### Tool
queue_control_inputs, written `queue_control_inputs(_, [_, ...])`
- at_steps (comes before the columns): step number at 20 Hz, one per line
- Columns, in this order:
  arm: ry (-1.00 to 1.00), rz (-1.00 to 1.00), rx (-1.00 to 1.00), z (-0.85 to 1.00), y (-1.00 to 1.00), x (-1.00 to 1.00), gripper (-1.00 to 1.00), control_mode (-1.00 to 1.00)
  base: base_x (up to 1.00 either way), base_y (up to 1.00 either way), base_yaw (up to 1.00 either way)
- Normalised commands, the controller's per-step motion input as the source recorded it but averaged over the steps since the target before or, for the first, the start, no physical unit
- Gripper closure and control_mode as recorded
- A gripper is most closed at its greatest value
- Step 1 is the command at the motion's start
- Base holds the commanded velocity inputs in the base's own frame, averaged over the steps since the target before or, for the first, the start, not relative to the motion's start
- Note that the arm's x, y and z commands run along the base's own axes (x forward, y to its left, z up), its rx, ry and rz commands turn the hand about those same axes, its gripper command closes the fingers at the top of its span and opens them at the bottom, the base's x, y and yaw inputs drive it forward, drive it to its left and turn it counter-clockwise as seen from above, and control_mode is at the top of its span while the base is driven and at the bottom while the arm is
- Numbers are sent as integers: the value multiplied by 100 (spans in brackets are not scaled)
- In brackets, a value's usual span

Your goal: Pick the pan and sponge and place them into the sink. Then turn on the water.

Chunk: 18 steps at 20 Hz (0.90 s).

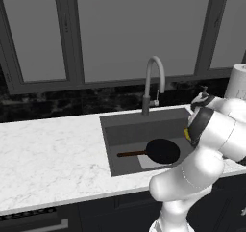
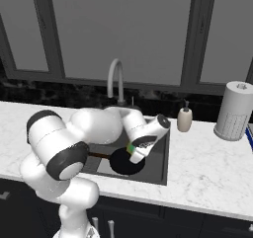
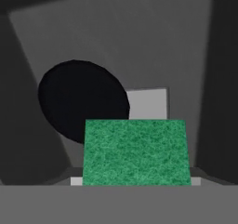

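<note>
The black pan (image 1: 162, 150) lies flat on the bottom of the dark grey sink (image 1: 134, 130), its brown handle (image 1: 130, 154) pointing left. From the hand view the pan (image 3: 81, 102) is below and to the left, partly covering the pale square patch (image 3: 148, 103). The green sponge (image 3: 137, 151) sits at the bottom of that view and hides the fingertips. My gripper (image 2: 132, 155) hangs over the basin above the pan (image 2: 123, 165), shut on the sponge (image 2: 130, 148), which shows as a small green patch at the hand. No water runs from the faucet (image 1: 153, 82).
The grey gooseneck faucet (image 2: 116, 79) stands behind the basin. On the marble counter to the right are a soap dispenser (image 2: 185, 118) and a paper towel roll (image 2: 234, 111). Windows line the back wall, with open counter (image 1: 53, 149) to the sink's left.
</note>
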Motion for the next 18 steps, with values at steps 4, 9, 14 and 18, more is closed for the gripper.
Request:
queue_control_inputs(4, [6, 0, 0, -53, 0, 37, 100, -100, 0, 0, 0])
queue_control_inputs(9, [10, 0, 0, -54, 0, 36, 100, -100, 0, 0, 0])
queue_control_inputs(14, [5, 0, 0, -50, 0, 24, 100, -100, 0, 0, 0])
queue_control_inputs(18, [0, 0, 0, -38, 6, 5, 100, -100, 0, 0, 0])
